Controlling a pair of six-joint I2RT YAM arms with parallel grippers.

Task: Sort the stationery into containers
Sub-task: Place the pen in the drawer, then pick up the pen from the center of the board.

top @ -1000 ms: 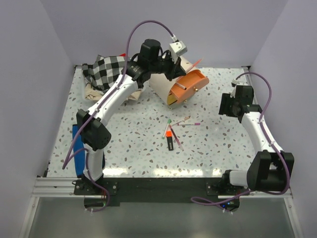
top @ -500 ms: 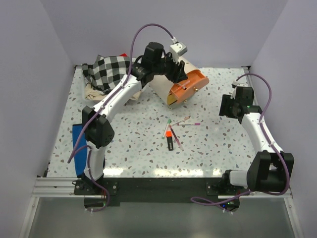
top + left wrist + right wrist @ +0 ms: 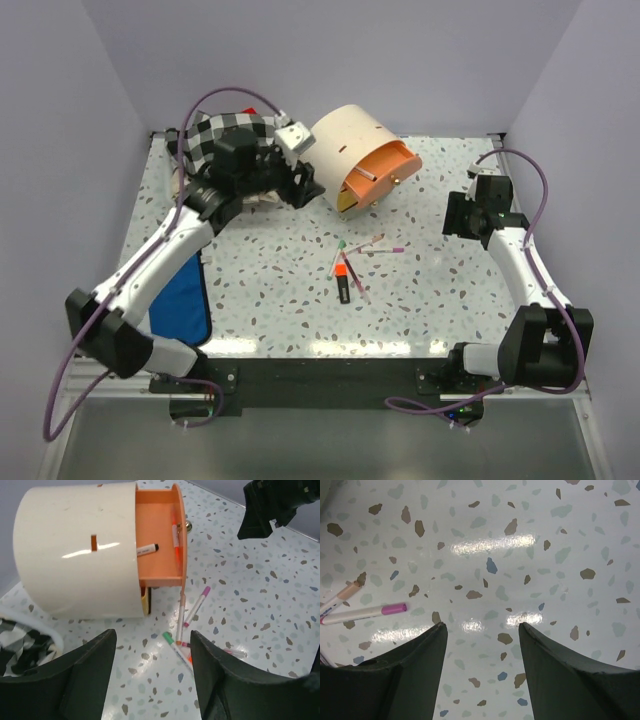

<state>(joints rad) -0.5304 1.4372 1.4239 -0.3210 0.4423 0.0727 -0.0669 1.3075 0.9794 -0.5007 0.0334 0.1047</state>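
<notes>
Left claw [image 3: 152, 645] gaping; checked cloth [image 3: 212, 130] one side, cabinet [image 3: 345, 140] other.

1. The overhead view is bright and evenly lit from above. The tabletop [image 3: 260, 290] carries a pale band of glare along its near edge.
2. Shadows there are short and soft. A dim one sits under the cream cabinet [image 3: 345, 135] by the far edge.
3. In the left wrist view, white glare streaks cross the cabinet's curved wall. The left gripper's fingers [image 3: 85, 680] are dark and slightly soft.
4. In the right wrist view, bright reflections dot the tabletop. The right gripper's fingers [image 3: 395, 680] are near-black, and the pink pen [image 3: 365, 613] is sharp.
</notes>
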